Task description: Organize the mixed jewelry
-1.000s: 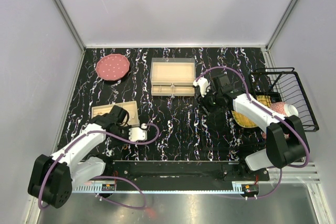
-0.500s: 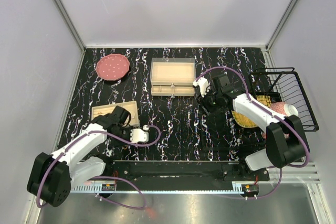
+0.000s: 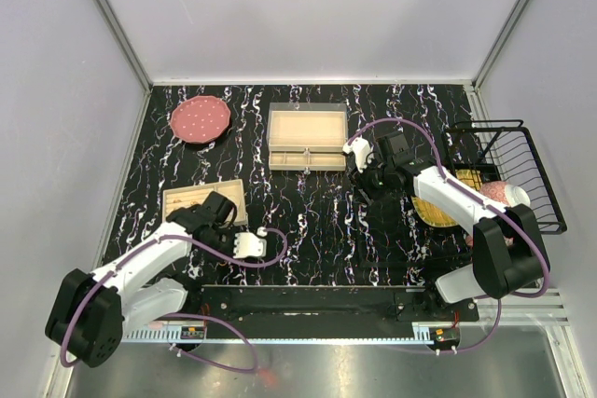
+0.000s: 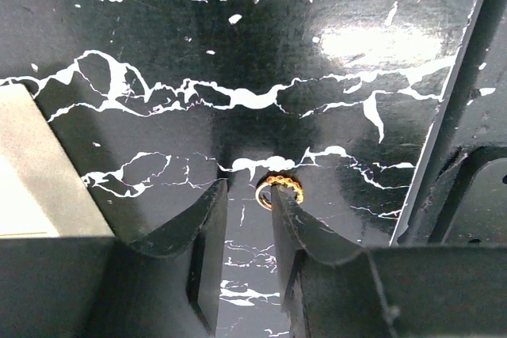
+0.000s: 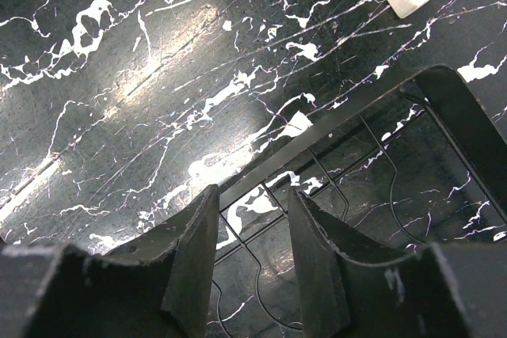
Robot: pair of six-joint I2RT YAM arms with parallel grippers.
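In the left wrist view an orange-gold ring (image 4: 287, 185) lies on the black tabletop. My left gripper (image 4: 247, 189) is open with a narrow gap. Its right fingertip (image 4: 282, 205) sits over the ring, and nothing is between the jaws. In the top view the left gripper (image 3: 227, 228) is just in front of the small beige tray (image 3: 187, 197). My right gripper (image 5: 252, 191) is open and empty above a flat black wire rack (image 5: 356, 172). In the top view the right gripper (image 3: 370, 181) is right of the beige compartment box (image 3: 307, 123). Other jewelry shows in the small beige tray.
A pink plate (image 3: 200, 119) lies at the back left. A black wire basket (image 3: 508, 174) stands at the right, with a yellow dish (image 3: 431, 210) beside it. In the left wrist view the beige tray's corner (image 4: 32, 172) is left of my left fingers and a black rail (image 4: 451, 116) is right of them.
My left gripper has moved very slightly and is a little lower, still by the small beige tray. The right arm has not moved.
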